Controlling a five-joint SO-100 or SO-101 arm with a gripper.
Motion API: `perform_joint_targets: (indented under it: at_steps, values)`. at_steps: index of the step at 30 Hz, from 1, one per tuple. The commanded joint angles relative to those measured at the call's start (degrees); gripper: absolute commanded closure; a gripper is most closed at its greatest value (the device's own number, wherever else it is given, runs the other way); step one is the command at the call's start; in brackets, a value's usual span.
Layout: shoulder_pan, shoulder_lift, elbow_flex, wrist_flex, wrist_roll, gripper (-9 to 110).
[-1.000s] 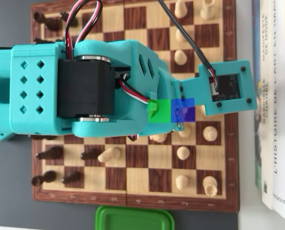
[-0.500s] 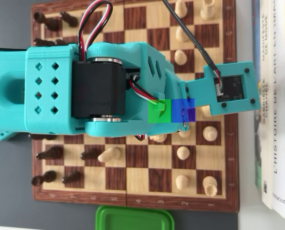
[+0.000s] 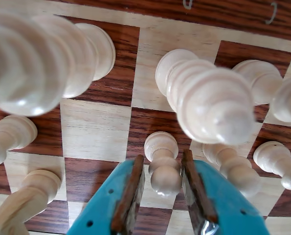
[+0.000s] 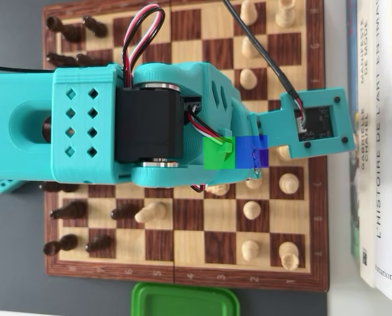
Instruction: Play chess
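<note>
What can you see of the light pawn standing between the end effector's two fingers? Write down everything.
The light pawn looks like pale turned wood: a round head, a narrow collar and a wider base. It stands upright where a dark and a light square of the board meet, in the gap of the end effector. The teal fingers, lined with brown pads, flank its head on both sides; contact cannot be confirmed. Other pale pieces stand around it, apart.

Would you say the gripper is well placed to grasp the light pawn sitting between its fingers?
Probably yes: the gripper is open with the light pawn between its jaws, and the taller neighbouring pieces stand outside them.
</note>
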Motion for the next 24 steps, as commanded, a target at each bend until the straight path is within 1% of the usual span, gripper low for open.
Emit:
perform_joint_targets:
  at_steps: [1, 7, 10, 24]
  values:
    - [0.09, 0.70, -2.55, 0.09, -0.26, 89]
    - [-0.09, 0.62, -2.55, 0.09, -0.26, 90]
    - [0.09, 0.62, -2.55, 0.09, -0.26, 95]
    - [0.26, 0.97, -2.64, 0.00, -0.35, 95]
